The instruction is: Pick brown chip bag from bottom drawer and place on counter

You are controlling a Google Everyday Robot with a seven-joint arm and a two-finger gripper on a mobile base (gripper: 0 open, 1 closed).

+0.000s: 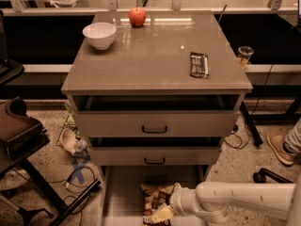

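1. The brown chip bag (153, 197) lies in the bottom drawer (123, 197), at the bottom centre of the frame. It rests on the drawer's pale floor, and its lower end is cut off by the frame edge.
2. The bottom drawer is pulled far out from under the cabinet.
3. A white robot arm (244, 199) reaches in from the lower right. Its gripper (160, 214) sits low over the near end of the chip bag, overlapping it in the view.
4. The claw is open, and it does not have hold of the bag.
5. Above it, the middle drawer (155, 155) and the top drawer (155, 124), both with black handles, stand slightly open.
6. The counter (150, 69) fills the upper centre of the frame. On it are a white bowl (99, 35) at the upper left, a red apple (137, 16) at the far edge just right of the bowl, and a flat black wrapper (199, 64) towards the right.
7. A person's tan shoe (278, 146) shows on the floor at the right edge.
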